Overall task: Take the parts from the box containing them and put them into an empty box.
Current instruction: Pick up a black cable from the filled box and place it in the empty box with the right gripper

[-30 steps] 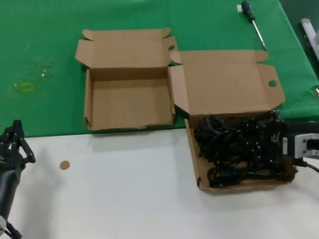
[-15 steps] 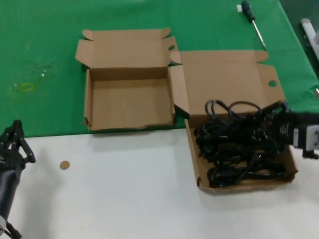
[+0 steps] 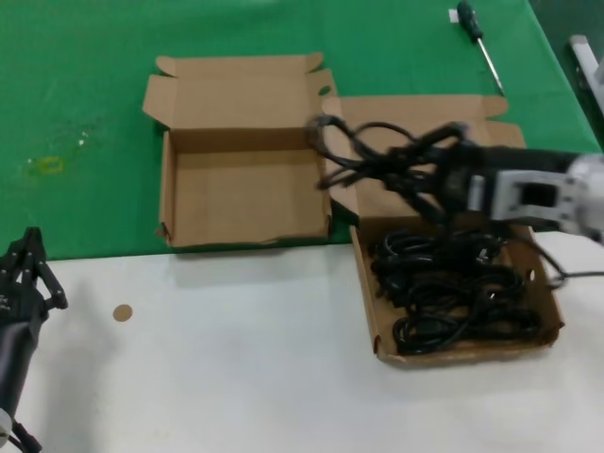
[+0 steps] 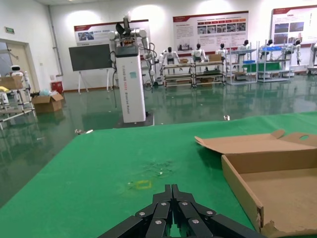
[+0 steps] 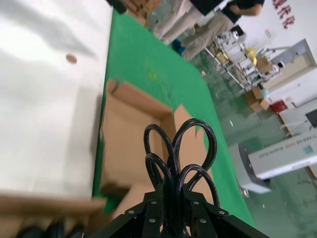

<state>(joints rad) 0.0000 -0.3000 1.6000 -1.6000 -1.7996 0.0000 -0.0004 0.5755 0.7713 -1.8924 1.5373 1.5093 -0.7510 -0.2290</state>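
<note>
While a second ago the right gripper (image 3: 451,179) sat low in the big box (image 3: 459,347), it now carries a clenched cord (image 3: 377,162) toward the small box (image 3: 243,200); left gripper (image 3: 28,274) waits closed near the table's edge

We see a green cloth (image 3: 85,85) over the far part of a white table (image 3: 208,377). On the cloth lies a screwdriver (image 3: 479,42); on the white top, a small brown disc (image 3: 123,312). Behind, we find a wide hall with a glossy green floor (image 4: 59,134), white walls hung with posters (image 4: 210,30), a dark screen (image 4: 90,57), a white pillar (image 4: 132,84), shelving (image 4: 267,62) and bright ceiling lights.
</note>
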